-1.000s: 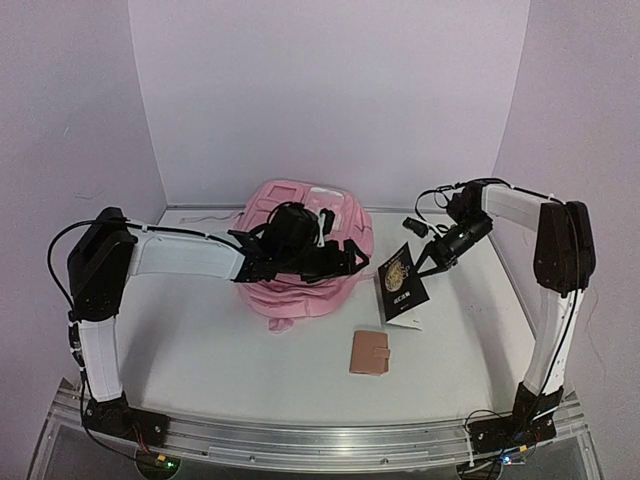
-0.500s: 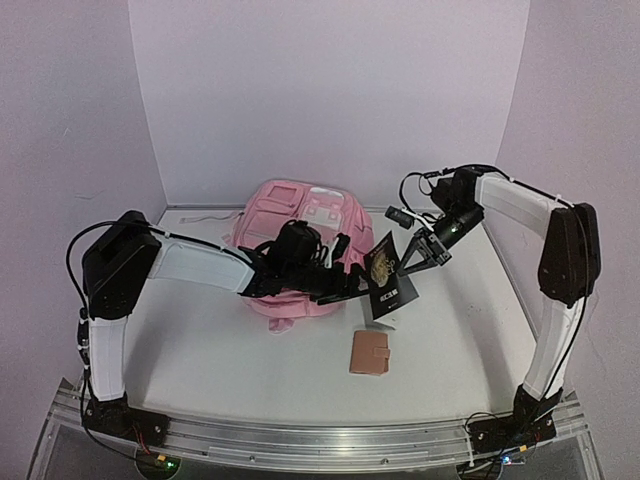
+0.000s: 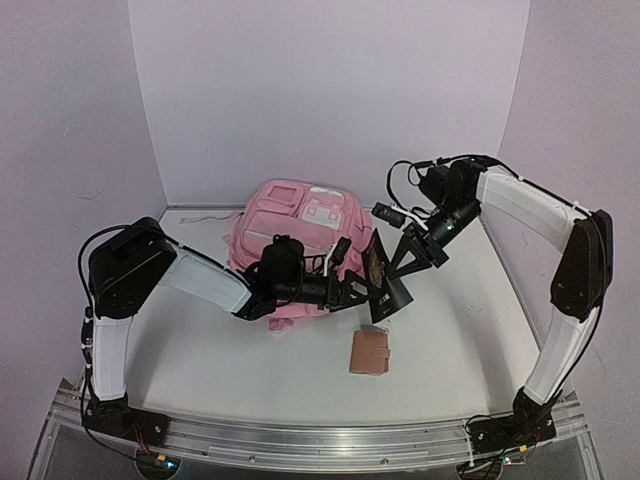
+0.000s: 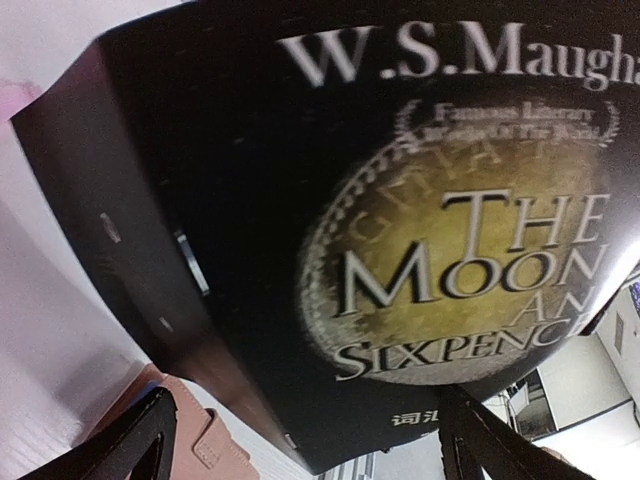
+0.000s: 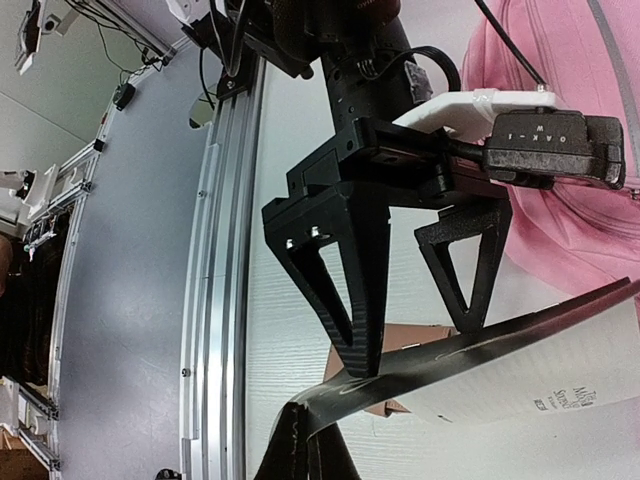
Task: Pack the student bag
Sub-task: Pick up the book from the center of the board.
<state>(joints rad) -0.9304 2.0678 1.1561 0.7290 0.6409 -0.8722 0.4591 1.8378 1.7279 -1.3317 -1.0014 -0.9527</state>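
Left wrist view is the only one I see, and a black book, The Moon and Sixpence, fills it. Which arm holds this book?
Observer: The right gripper pinches the book by one edge and holds it tilted off the table, as the top view shows.
Operator: Is my own arm gripping it too?
Observer: No. In the right wrist view the left fingers stand wide apart, tips close to the cover.
Operator: And where must it go?
Observer: The pink student bag lies beyond the left gripper, at the far side of the table.
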